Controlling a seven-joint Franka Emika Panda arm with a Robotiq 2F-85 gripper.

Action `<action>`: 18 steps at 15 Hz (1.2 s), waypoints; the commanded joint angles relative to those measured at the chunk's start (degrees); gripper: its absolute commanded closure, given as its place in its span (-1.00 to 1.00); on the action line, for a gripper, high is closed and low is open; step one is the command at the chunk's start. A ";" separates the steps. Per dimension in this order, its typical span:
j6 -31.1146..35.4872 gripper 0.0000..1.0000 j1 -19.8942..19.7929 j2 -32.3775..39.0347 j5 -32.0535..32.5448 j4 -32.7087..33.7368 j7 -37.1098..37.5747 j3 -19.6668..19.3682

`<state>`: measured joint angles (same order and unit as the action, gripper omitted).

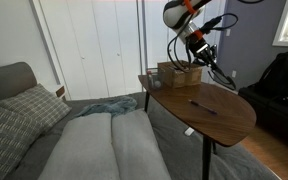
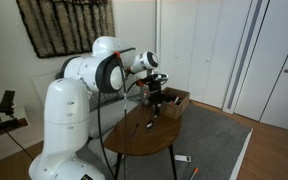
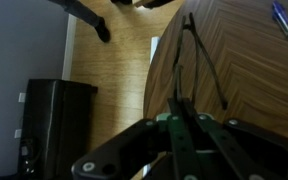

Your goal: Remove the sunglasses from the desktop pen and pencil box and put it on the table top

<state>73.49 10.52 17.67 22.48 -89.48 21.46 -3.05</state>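
The end effector (image 3: 181,103) has its fingers drawn together on the thin frame of the sunglasses (image 1: 218,70), which hang just below it, above the desk (image 1: 224,120). The tan box (image 1: 179,74) stands beside it.

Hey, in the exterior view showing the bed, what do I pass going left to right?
grey checked fabric pillows → pale grey bedding → tan rectangular box → bulky black object at the far right.
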 commanded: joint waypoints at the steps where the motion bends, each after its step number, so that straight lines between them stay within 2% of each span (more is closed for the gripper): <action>1: -0.04 0.94 -2.19 3.20 0.38 -1.47 -5.87 2.02; 2: -0.01 0.93 -2.21 4.30 0.13 -0.87 -6.25 2.28; 3: -0.16 0.36 -2.15 5.07 -0.15 -0.62 -6.33 2.51; 4: -0.47 0.32 -1.92 5.61 -0.13 -0.27 -6.23 2.68; 8: 2.93 -0.20 -2.07 2.32 -3.43 -0.67 -1.76 3.38; 11: 6.66 -0.61 -2.00 -5.46 -5.90 -4.23 -1.14 4.19; 13: 9.81 -0.89 -1.42 -12.42 -4.20 -8.77 -2.83 5.05; 14: 11.02 -1.00 -1.39 -15.25 -3.57 -10.12 -3.42 5.57; 18: 18.70 -1.00 -2.41 -26.20 -3.30 -16.67 -6.65 7.17</action>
<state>85.09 9.19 0.54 18.71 -97.79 17.31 2.92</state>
